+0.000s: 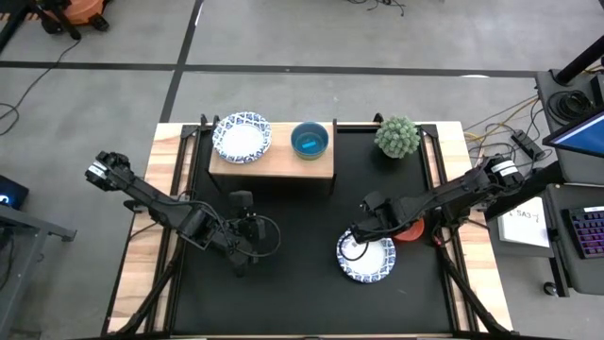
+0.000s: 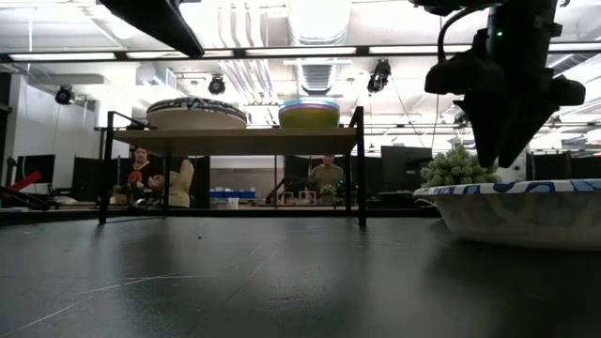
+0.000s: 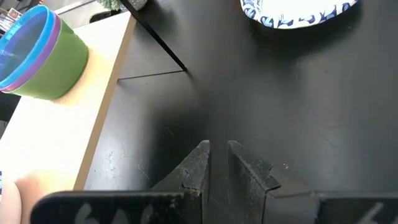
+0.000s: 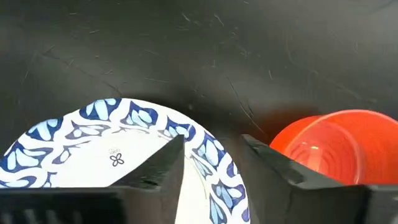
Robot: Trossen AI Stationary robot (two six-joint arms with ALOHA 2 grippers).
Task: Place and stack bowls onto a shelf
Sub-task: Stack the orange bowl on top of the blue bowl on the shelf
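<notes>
On the wooden shelf at the table's far side sit a white bowl with a blue patterned rim and a stack of small bowls, teal on top, over magenta and green. Another white blue-rimmed bowl rests on the black tabletop near the right, with a red bowl beside it. My right gripper is open over that bowl's rim, one finger over the inside, one outside, and in the low view it hangs just above the bowl. My left gripper is shut and empty, well above the table's left part.
A round green spiky plant stands at the far right, beside the shelf. The shelf's thin black legs stand on the tabletop. Bare black tabletop lies between the two grippers. People sit in the room beyond the table.
</notes>
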